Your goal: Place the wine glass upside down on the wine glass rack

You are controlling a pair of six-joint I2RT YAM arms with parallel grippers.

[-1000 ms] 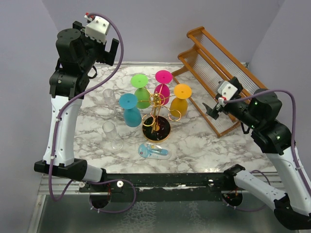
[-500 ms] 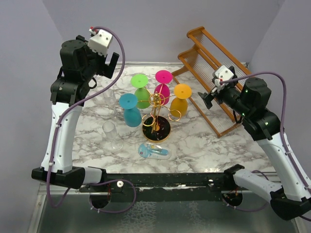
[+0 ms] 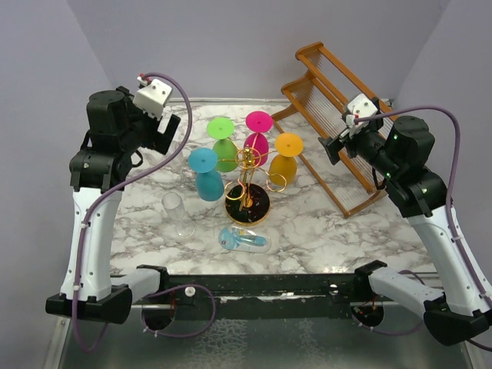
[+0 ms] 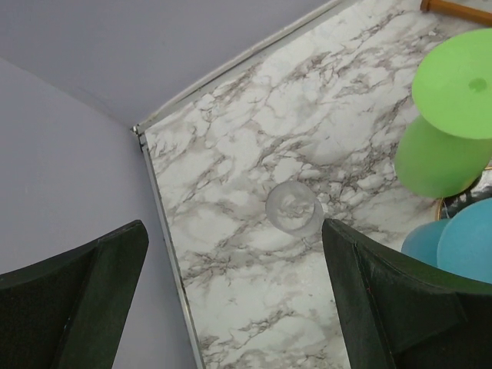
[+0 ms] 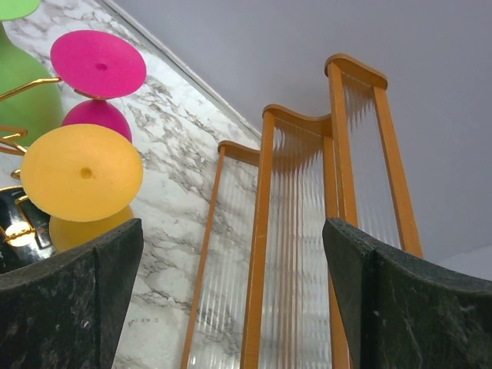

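Left pincer (image 4: 232, 227): jaws spread wide, nothing held; it hangs over the far-left part of the desk (image 3: 323, 223); in its wrist view a clear glass (image 4: 292, 209) stands upright on the marble below, framed between the jaws; right of that we see the green glass (image 4: 453, 115) and an edge of the blue glass (image 4: 469, 238).

Right pincer (image 5: 232, 223): jaws also wide apart, empty; raised over the right side of the desk, close to the wooden slatted rack (image 5: 265, 231); its wrist view also takes in the yellow glass (image 5: 81, 173) and pink glass (image 5: 98, 63) at the left.

Wine glass rack (image 3: 247, 184): gold wire tree on a round black base, mid-desk, between the two arms, well apart from both pincers; we count four coloured glasses hung on it bowl-down, feet up; green far-left, pink far, yellow right, blue left.

A blue item in flat clear packaging lies on the desk just near of the rack's base, not on the rack; neither pincer is close to it; a second clear glass (image 3: 175, 211) stands upright near-left of the rack.
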